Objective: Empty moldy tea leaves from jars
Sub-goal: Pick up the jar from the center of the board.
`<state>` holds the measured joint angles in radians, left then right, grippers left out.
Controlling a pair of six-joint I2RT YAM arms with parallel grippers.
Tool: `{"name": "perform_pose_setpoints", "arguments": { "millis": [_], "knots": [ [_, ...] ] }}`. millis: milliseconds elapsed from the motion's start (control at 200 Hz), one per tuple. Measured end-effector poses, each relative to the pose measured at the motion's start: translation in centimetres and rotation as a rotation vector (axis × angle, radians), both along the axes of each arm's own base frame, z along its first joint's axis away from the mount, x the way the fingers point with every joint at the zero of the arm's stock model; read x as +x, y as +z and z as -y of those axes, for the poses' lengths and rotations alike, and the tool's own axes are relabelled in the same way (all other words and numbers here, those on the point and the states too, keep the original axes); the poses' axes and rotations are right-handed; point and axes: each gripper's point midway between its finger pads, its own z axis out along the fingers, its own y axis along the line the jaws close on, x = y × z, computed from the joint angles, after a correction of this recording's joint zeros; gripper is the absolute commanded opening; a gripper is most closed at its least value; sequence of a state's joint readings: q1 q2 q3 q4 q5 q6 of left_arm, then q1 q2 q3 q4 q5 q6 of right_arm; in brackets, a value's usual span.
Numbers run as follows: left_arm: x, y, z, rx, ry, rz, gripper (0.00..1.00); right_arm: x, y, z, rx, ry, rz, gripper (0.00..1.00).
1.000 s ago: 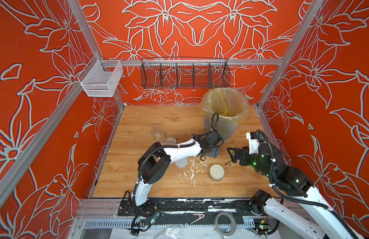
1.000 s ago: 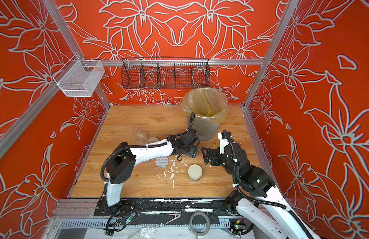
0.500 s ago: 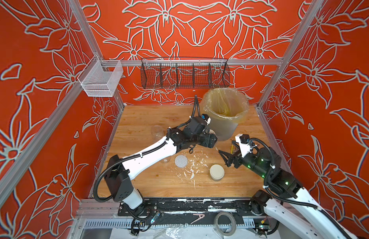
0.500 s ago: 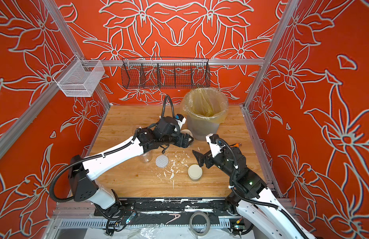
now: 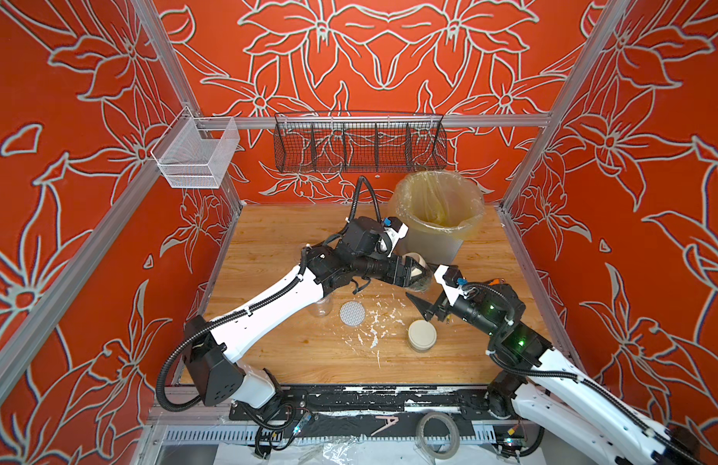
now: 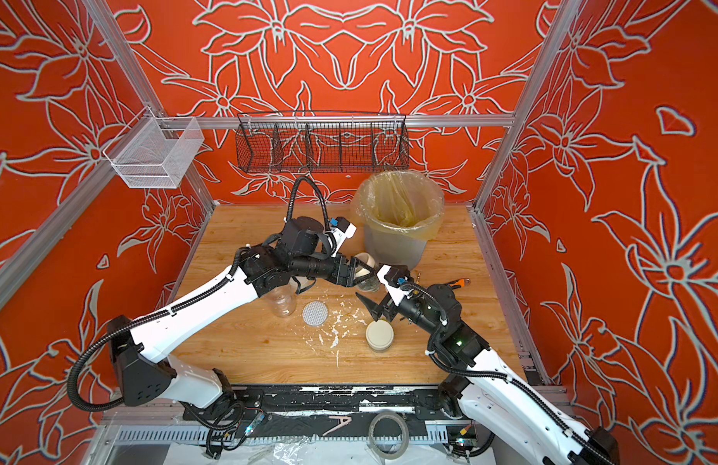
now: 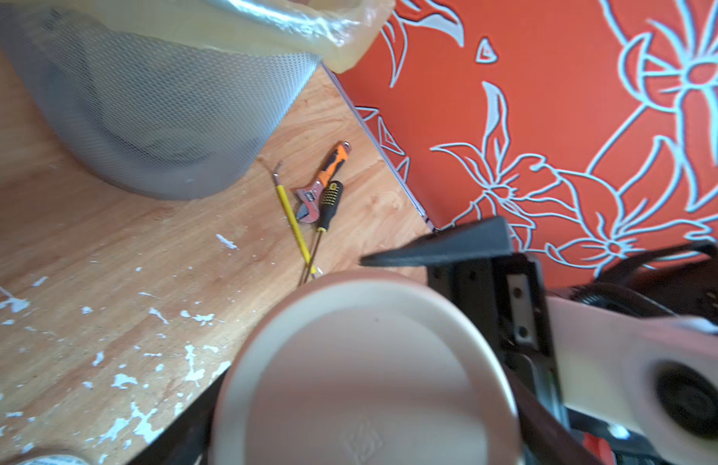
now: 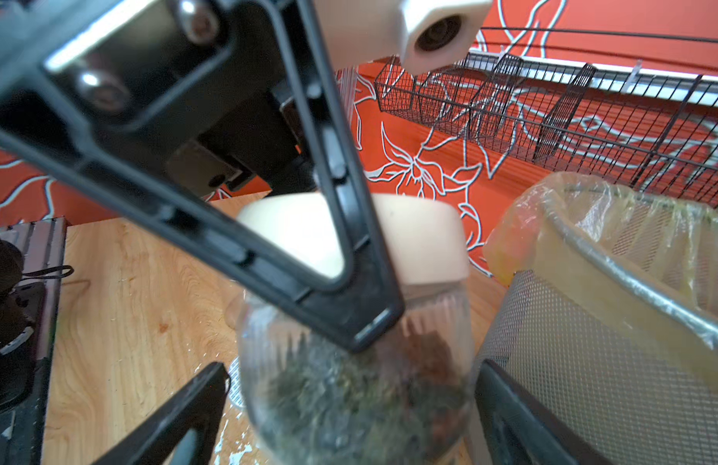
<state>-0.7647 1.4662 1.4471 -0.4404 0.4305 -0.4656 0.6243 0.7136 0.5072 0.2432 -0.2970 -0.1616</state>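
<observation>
My left gripper point(image 5: 414, 274) is shut on a clear jar point(image 5: 421, 280) with a cream lid point(image 5: 414, 261), held tilted above the table in front of the bin. Dark tea leaves point(image 8: 345, 402) fill the jar's point(image 8: 438, 322) lower part. My right gripper point(image 5: 428, 306) is open, and its fingers point(image 8: 180, 410) stand on either side of that jar's base. The lid point(image 7: 365, 374) takes up the lower middle of the left wrist view. A squat lidded jar point(image 5: 422, 335), an empty clear jar point(image 5: 322, 308) and a white dotted lid point(image 5: 352, 313) rest on the table.
A grey mesh bin point(image 5: 438, 241) with a yellowish liner stands at the back right, close behind the held jar. Small hand tools point(image 7: 321, 193) lie by the right wall. White flakes point(image 5: 373, 326) litter the wood. A black wire basket point(image 5: 361, 141) and a white one point(image 5: 196, 155) hang on the walls.
The left arm has risen and stretched out with the jar in its grip. My right gripper has moved left towards the jar, and its fingers now flank the jar's base.
</observation>
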Motion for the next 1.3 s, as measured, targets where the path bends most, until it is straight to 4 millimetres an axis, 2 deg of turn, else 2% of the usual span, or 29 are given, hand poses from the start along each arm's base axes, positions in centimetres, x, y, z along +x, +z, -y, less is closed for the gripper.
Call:
{"name": "perform_pose_setpoints", "arguments": {
  "millis": [75,265,756,801,871,976,1191,1301],
  "knots": [
    [-0.4,0.3,0.1,-0.013,-0.017,-0.007,0.49,0.4,0.1,-0.3,-0.003,0.000,0.018,0.98],
    [-0.7,0.5,0.1,-0.023,-0.029,-0.013,0.49,0.9,0.0,-0.7,-0.013,0.003,0.036,0.91],
    [-0.9,1.0,0.2,-0.039,-0.027,-0.032,0.50,0.2,0.7,-0.8,-0.003,0.031,0.057,0.83],
    [-0.9,1.0,0.2,-0.041,-0.028,-0.033,0.51,0.2,0.7,-0.8,-0.002,0.031,0.056,0.84],
    [-0.9,1.0,0.3,-0.041,-0.029,-0.035,0.51,0.2,0.7,-0.8,0.001,0.030,0.050,0.97],
    [-1.0,0.8,0.2,-0.035,-0.029,-0.043,0.51,0.2,1.2,-0.7,0.020,0.025,0.046,0.98],
    [-0.9,0.9,0.2,-0.040,-0.023,-0.047,0.51,0.2,2.0,-0.9,0.032,0.032,0.047,0.76],
    [-0.9,0.8,0.2,-0.038,-0.018,-0.053,0.51,0.2,1.8,-1.0,0.030,0.033,0.037,0.69]
  ]
}}
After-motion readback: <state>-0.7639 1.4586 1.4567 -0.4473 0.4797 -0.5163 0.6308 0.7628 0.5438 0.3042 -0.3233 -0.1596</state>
